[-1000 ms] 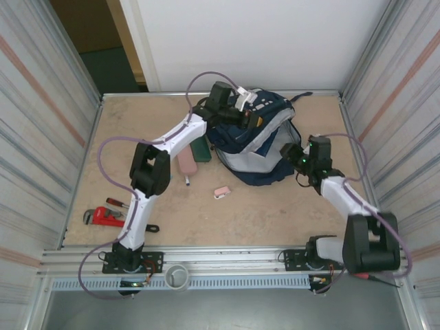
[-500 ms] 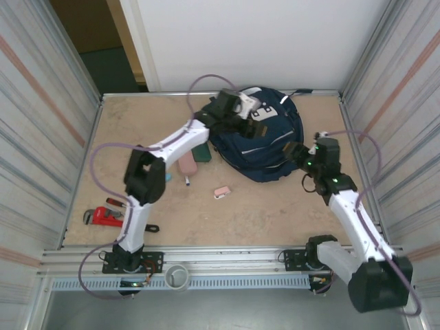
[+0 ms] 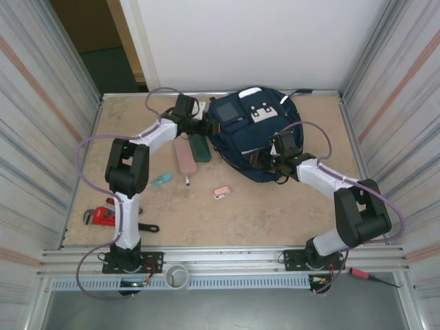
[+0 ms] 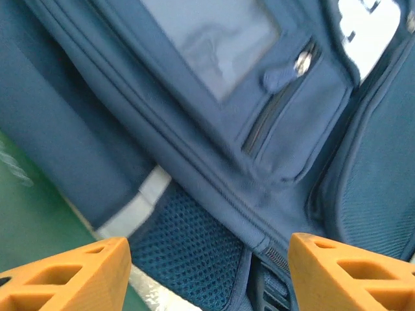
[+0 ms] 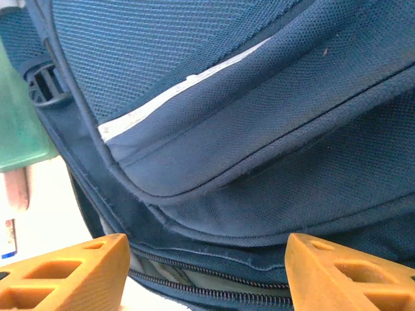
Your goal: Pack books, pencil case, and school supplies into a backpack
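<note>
Navy backpack (image 3: 256,137) lying flat, white patch marks too small to read.
Pink pencil case (image 3: 185,157) just left of backpack, lengthwise front-to-back; left gripper (image 3: 205,127) and right gripper (image 3: 265,161) spread apart, empty.

The table (image 3: 261,223) is carrying a backpack (image 3: 251,137) at its far edge; pencil case (image 3: 184,157), green book (image 3: 201,148) and eraser (image 3: 221,192) are lying mid-table, a pipe wrench (image 3: 102,216) near the left edge.

Soft, even light falls from above. In the overhead view the backpack (image 3: 254,134) casts only a faint shadow on the table (image 3: 261,213), and the side walls (image 3: 41,137) lean outward at the edges. The left wrist view is motion-blurred; the right wrist view shows crisp fabric weave.
</note>
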Robot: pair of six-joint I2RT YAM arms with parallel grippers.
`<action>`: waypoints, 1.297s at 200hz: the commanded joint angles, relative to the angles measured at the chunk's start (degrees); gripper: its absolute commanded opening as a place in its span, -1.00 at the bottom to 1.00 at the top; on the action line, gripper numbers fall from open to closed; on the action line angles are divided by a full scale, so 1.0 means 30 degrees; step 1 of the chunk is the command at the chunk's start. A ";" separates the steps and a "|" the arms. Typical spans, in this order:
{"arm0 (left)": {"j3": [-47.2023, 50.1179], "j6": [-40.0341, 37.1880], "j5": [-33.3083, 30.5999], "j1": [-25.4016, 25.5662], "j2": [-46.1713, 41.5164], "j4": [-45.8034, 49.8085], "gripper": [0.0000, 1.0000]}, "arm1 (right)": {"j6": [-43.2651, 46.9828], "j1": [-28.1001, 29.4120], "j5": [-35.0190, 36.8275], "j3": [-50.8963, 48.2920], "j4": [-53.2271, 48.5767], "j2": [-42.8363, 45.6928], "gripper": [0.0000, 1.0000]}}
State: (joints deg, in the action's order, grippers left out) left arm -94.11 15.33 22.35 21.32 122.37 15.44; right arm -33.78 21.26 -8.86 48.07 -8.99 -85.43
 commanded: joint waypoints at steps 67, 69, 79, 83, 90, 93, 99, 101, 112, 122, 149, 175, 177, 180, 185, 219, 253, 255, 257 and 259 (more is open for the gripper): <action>0.5698 0.0751 -0.1330 -0.0878 -0.2092 -0.1117 0.27 | 0.0797 -0.2075 -0.0835 -0.0087 -0.0100 -0.0339 0.27; 0.5805 0.0786 -0.1379 -0.0914 -0.2184 -0.1151 0.27 | 0.0822 -0.2119 -0.0871 -0.0087 -0.0106 -0.0334 0.27; 0.6336 0.0814 -0.1501 -0.1112 -0.2678 -0.1340 0.27 | 0.0929 -0.2426 -0.1062 -0.0084 -0.0107 -0.0340 0.27; 0.6515 0.0835 -0.1537 -0.1177 -0.2886 -0.1436 0.27 | 0.0987 -0.2502 -0.1155 -0.0061 -0.0131 -0.0328 0.28; 0.6759 0.0893 -0.1559 -0.1273 -0.3247 -0.1584 0.27 | 0.1088 -0.2644 -0.1352 0.0011 -0.0180 -0.0351 0.27; 0.6807 0.0935 -0.1561 -0.1302 -0.3393 -0.1600 0.27 | 0.1141 -0.2685 -0.1437 0.0050 -0.0219 -0.0337 0.27; 0.6843 0.0913 -0.1549 -0.1330 -0.3674 -0.1617 0.27 | 0.1299 -0.2745 -0.1611 0.0180 -0.0386 -0.0325 0.27; 0.6839 0.0914 -0.1529 -0.1334 -0.3751 -0.1628 0.27 | 0.1358 -0.2763 -0.1659 0.0236 -0.0455 -0.0324 0.27; 0.6890 0.0934 -0.1178 -0.1311 -0.4221 -0.1908 0.28 | 0.1708 -0.2770 -0.1758 0.0481 -0.0961 -0.0074 0.27; 0.6975 0.1082 -0.0810 -0.1307 -0.4591 -0.2480 0.29 | 0.1947 -0.2720 -0.1643 0.0513 -0.1377 0.0380 0.27; 0.7043 0.1469 -0.0707 -0.1308 -0.4981 -0.4448 0.35 | 0.2017 -0.2727 -0.0591 -0.0343 -0.2409 0.2658 0.29; 0.5783 0.1422 -0.1225 -0.1307 -0.3827 -0.5204 0.40 | 0.1862 -0.2830 0.1734 -0.1582 -0.3156 0.4917 0.36; 0.5629 0.1422 -0.1250 -0.1321 -0.3680 -0.5213 0.40 | 0.1799 -0.2857 0.1866 -0.1699 -0.3155 0.5052 0.37; 0.5362 0.1419 -0.1240 -0.1316 -0.3447 -0.5177 0.41 | 0.1724 -0.2880 0.2024 -0.1849 -0.3147 0.5227 0.38; 0.4839 0.1376 -0.1296 -0.1321 -0.3024 -0.5086 0.42 | 0.1581 -0.2971 0.2185 -0.2060 -0.3083 0.5469 0.39; 0.1431 0.1200 -0.2126 -0.1309 -0.0137 -0.4244 0.62 | 0.0839 -0.3462 0.2832 -0.2691 -0.2725 0.5950 0.47; -0.2772 0.0924 -0.2796 -0.1331 0.2907 -0.1902 0.71 | 0.0326 -0.4476 0.1616 -0.2880 -0.1830 0.5019 0.58; -0.3058 0.0902 -0.2778 -0.1320 0.3109 -0.1714 0.71 | 0.0272 -0.4536 0.1433 -0.2890 -0.1732 0.4938 0.58; -0.3349 0.0889 -0.2685 -0.1310 0.3277 -0.1542 0.71 | 0.0200 -0.4602 0.1292 -0.2897 -0.1627 0.4882 0.58; -0.3642 0.0857 -0.2582 -0.1329 0.3509 -0.1353 0.72 | 0.0131 -0.4663 0.1125 -0.2921 -0.1498 0.4787 0.58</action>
State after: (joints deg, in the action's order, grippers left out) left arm -97.10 19.22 16.08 17.34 127.55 4.84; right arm -30.87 9.41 -2.87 40.25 -16.03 -68.82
